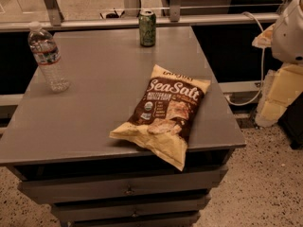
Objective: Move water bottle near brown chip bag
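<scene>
Upright water bottle (47,56) far-left on counter (94,122), well apart from brown chip bag (165,112) lying flat front-right; transfer not begun; tool at the right edge of frame, open and empty.

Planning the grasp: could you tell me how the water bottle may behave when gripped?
The water bottle stands tall and narrow, so a high push would probably tip it. Its ribbed wall likely flexes when squeezed. The gripper is in view.

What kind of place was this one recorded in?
Probably an office break area: a grey counter with drawers, holding a water bottle, brown chip bag and green can, on a speckled floor. The end effector is in view; it is the white robot part at right.
</scene>
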Motion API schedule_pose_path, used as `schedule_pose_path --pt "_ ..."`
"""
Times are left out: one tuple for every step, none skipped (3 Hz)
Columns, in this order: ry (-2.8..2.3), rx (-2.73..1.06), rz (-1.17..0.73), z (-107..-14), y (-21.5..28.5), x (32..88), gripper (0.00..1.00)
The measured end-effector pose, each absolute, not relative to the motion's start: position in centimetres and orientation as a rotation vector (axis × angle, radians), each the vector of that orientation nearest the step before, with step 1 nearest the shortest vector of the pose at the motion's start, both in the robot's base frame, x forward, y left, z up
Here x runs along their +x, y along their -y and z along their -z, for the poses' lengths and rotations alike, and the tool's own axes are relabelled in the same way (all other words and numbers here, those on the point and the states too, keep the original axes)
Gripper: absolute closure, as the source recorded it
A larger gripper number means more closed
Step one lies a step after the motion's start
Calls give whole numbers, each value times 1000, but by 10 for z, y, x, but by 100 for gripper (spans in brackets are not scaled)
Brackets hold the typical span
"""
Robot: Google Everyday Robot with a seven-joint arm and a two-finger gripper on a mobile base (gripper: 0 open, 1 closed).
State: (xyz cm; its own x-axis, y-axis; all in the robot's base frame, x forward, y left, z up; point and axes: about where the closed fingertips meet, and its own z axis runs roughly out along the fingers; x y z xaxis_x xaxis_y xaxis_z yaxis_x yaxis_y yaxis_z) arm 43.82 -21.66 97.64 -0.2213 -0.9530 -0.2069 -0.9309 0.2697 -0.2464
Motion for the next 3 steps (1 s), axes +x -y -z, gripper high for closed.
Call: schedule_pose_path --pt "-2231 -1724 99 -976 217 438 0" --pt "-2241 -1710 72 -974 225 449 0" --pt "-2214 -1704 -11 -957 216 471 0"
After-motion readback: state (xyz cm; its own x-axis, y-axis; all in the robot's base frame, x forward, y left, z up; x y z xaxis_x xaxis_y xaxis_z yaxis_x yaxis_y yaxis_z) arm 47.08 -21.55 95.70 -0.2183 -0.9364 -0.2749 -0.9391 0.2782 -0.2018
